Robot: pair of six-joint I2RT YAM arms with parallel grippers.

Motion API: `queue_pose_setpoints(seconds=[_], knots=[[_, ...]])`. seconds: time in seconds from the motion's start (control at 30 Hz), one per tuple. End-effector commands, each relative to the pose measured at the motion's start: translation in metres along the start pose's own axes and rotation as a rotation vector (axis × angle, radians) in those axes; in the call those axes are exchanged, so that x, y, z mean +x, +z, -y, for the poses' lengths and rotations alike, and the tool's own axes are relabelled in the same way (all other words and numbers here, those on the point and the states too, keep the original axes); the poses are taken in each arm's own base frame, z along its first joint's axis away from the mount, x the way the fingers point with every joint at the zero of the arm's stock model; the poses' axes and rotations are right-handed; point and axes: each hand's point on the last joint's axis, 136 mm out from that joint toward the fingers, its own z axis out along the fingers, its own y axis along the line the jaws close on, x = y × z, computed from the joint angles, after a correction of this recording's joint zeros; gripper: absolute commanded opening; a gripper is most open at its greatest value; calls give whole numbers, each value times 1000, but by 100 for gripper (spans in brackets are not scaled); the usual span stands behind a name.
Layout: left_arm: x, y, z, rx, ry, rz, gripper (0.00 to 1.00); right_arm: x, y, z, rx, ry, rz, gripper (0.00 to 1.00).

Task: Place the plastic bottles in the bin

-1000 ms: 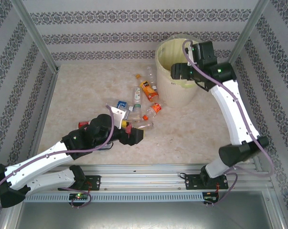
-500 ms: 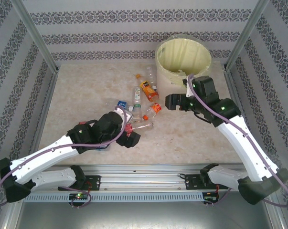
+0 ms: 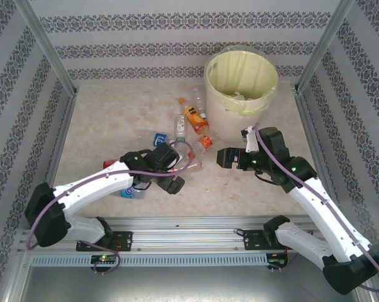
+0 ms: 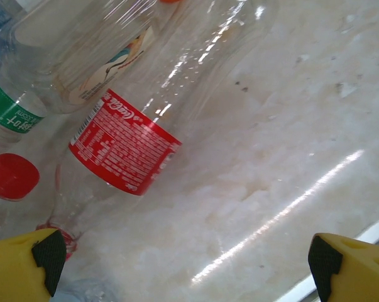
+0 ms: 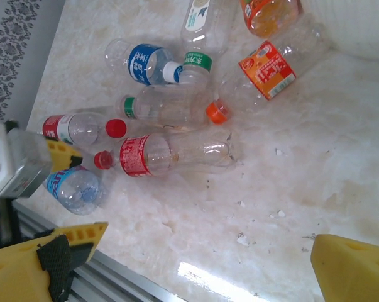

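Observation:
Several plastic bottles [image 3: 188,129] lie scattered on the marble table left of the bin [image 3: 230,119], a cream bucket with a yellow liner. In the left wrist view a clear bottle with a red label [image 4: 123,141] lies just ahead of my left gripper [image 4: 186,264], which is open with bare table between its fingers. The bottle's red cap sits close to the left fingertip [image 4: 48,258]. My right gripper [image 5: 202,270] is open over bare table, right of the same red-labelled bottle [image 5: 170,154]. From above, the left gripper [image 3: 171,179] and right gripper [image 3: 222,157] flank the near bottles.
An orange-labelled bottle [image 5: 268,69], a blue-labelled one [image 5: 139,63] and a green-labelled one [image 5: 158,107] lie farther off. A blue-tinted bottle [image 5: 76,189] lies by the metal rail [image 5: 114,277] at the table's near edge. Patterned walls enclose the table.
My right arm has come away from above the bin and down toward the table right of the bottles, its jaws opening fully. My left arm has stretched out, its gripper lower over the near bottles.

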Motion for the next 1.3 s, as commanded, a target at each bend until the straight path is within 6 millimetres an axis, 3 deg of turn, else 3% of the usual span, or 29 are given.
queue_pose_setpoints(seconds=[0.0,0.4,0.63,0.87,1.07,1.27], knots=[[-1,8,-13,-48,59,-53,100,7,0,-5,-44,22,0,98],[-1,61,-34,-185,172,-217,99,16,0,1,-34,38,-11,98],[7,78,-34,-189,188,-284,95,19,3,4,-27,41,-17,98],[17,80,-12,-64,125,-322,87,19,5,6,-20,43,-20,98],[21,75,2,9,48,-318,69,19,7,9,-9,65,-19,97],[4,54,22,126,-67,-207,65,19,14,4,-62,180,-6,96]])
